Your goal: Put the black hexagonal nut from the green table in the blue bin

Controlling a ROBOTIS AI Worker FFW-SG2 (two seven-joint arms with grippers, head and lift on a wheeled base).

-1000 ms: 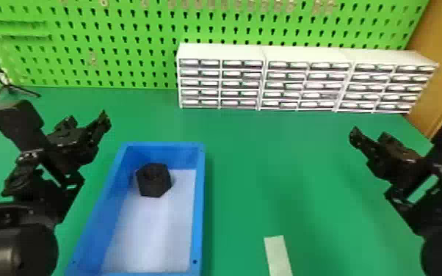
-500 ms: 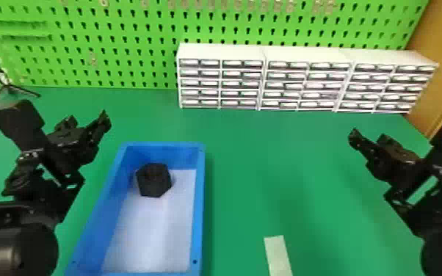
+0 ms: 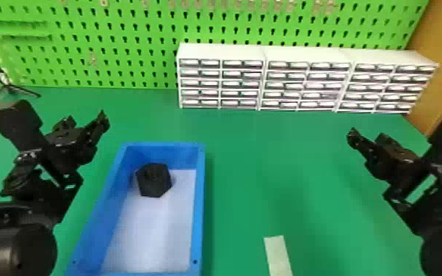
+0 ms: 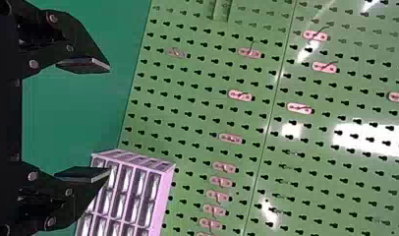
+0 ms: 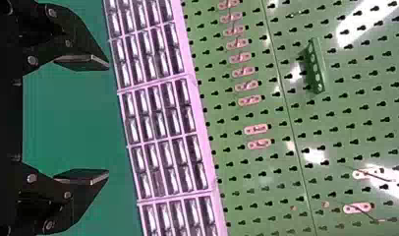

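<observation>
Green pegboard (image 3: 121,47) rises behind the green table (image 3: 286,165), with white drawer units (image 3: 224,51) along its far edge. We see the black hexagonal nut (image 3: 154,180) inside the blue bin (image 3: 200,205) — near its far left corner. Our left gripper (image 3: 85,119) hangs wide beside that corner; our right gripper (image 3: 367,135), also wide — toward the table's right edge.
</observation>
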